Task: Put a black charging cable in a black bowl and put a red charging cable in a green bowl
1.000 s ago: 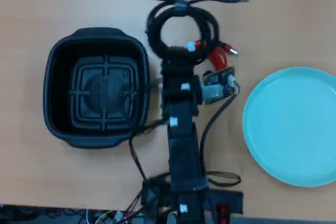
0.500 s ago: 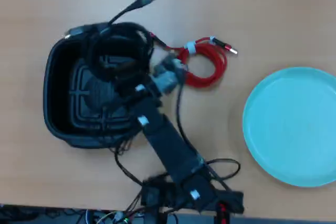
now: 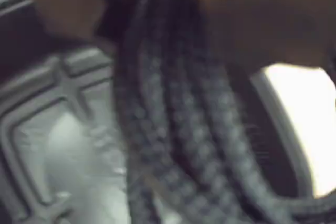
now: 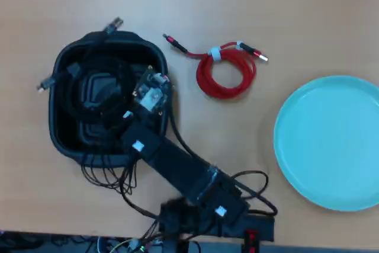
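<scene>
The hand (image 4: 121, 102) is seen over the black bowl (image 4: 59, 128), with the black charging cable in its jaws. The black charging cable (image 4: 89, 87) is held over the bowl, plugs over the rim, blurred in the wrist view. On the wooden desk (image 4: 296, 16), the red charging cable (image 4: 228, 72) is seen between the bowl and the green bowl (image 4: 331, 140).
</scene>
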